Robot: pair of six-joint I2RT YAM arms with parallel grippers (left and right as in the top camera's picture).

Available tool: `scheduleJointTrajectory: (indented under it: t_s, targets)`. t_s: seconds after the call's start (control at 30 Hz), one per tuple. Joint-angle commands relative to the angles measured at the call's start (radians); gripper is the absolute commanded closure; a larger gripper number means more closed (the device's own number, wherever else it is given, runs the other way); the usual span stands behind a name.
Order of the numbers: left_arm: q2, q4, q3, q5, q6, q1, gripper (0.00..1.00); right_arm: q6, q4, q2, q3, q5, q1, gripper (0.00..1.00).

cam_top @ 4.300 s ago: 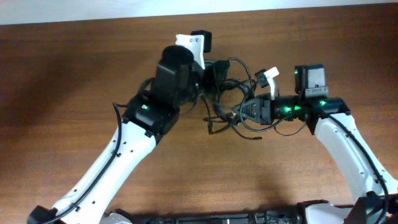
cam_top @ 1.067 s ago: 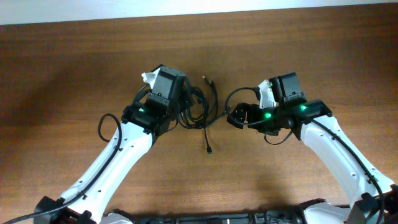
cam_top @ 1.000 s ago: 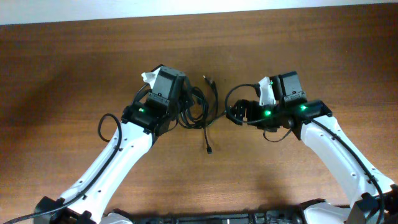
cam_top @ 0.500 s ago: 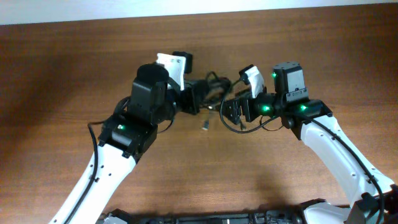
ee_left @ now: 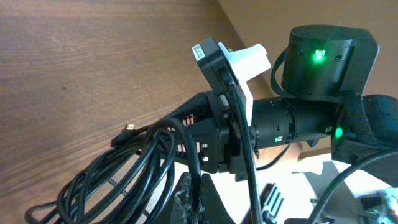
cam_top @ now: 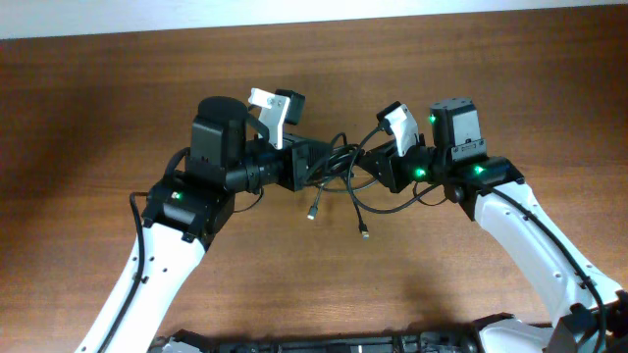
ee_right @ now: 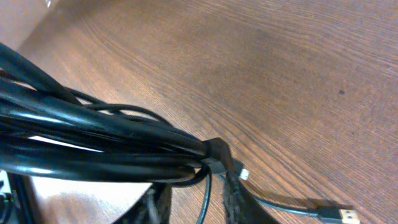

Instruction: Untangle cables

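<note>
Since half a second ago the left arm has swung back to its own side and two loose cord ends now trail out where only one showed. Seen from overhead, the thin black flexible cables [cam_top: 341, 167] are strung as one tangled bunch between the left claw [cam_top: 306, 167] and the right claw [cam_top: 376, 169], over the middle of the brown wooden bench [cam_top: 98, 118]. The two claws face each other, near but apart. One small metal-tipped plug end [cam_top: 312, 211] trails toward the robot's side below the left claw. A second plug end [cam_top: 365, 233] trails further the same way on a longer strand. Whether either one touches the wood cannot be told. From the left wrist, the cables [ee_left: 118, 171] loop in several overlapping coils and run down between the dark textured fingers [ee_left: 184, 194]. Those fingers stand close together, clamped on the strands. Another small plug tip [ee_left: 130, 127] pokes out at the top of the coils. From the right wrist, the cables [ee_right: 93, 146] lie as thick parallel strands gathered at a small black tie [ee_right: 217, 155] at the tips of the fingers [ee_right: 155, 205]. The fingers are narrowed onto that gathered point with a modest gap between them, and one thin strand drops through it. A flat gold-tipped plug [ee_right: 336, 215] on a thin lead sits low at the right, against the wood grain of the bench [ee_right: 280, 62].
</note>
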Motion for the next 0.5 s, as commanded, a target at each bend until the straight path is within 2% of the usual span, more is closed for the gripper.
scheduleJointTrajectory:
  t_s: [0.0,0.13,0.3,0.33,0.37,0.4,0.43,0.47]
  targets:
    - [-0.019,0.001,0.021,0.063,-0.029,-0.008,1.0,-0.007,0.005,-0.002,0.003,-0.009,0.004,0.63]
    - [-0.019,-0.003,0.021,0.063,-0.029,-0.01,1.0,-0.007,0.005,-0.002,0.003,-0.102,0.004,0.42]
    - [-0.019,-0.003,0.021,0.064,-0.029,-0.01,1.0,-0.013,0.087,-0.002,0.003,-0.29,0.005,0.42]
    - [-0.019,-0.003,0.021,0.064,-0.029,-0.01,1.0,-0.064,0.102,-0.002,0.003,-0.322,0.005,0.47]
    - [-0.019,-0.003,0.021,0.068,-0.029,-0.01,1.0,-0.087,0.108,-0.002,0.003,-0.324,0.005,0.61]
    - [-0.019,-0.006,0.021,0.071,-0.029,-0.013,1.0,-0.086,0.109,-0.002,0.003,-0.323,0.004,0.89]
    - [-0.019,-0.006,0.021,0.071,-0.029,-0.018,1.0,-0.085,0.105,-0.002,0.003,-0.324,0.004,0.96]
    - [-0.019,-0.006,0.021,0.068,-0.028,-0.019,1.0,-0.085,0.101,-0.002,0.003,-0.324,0.004,0.96]
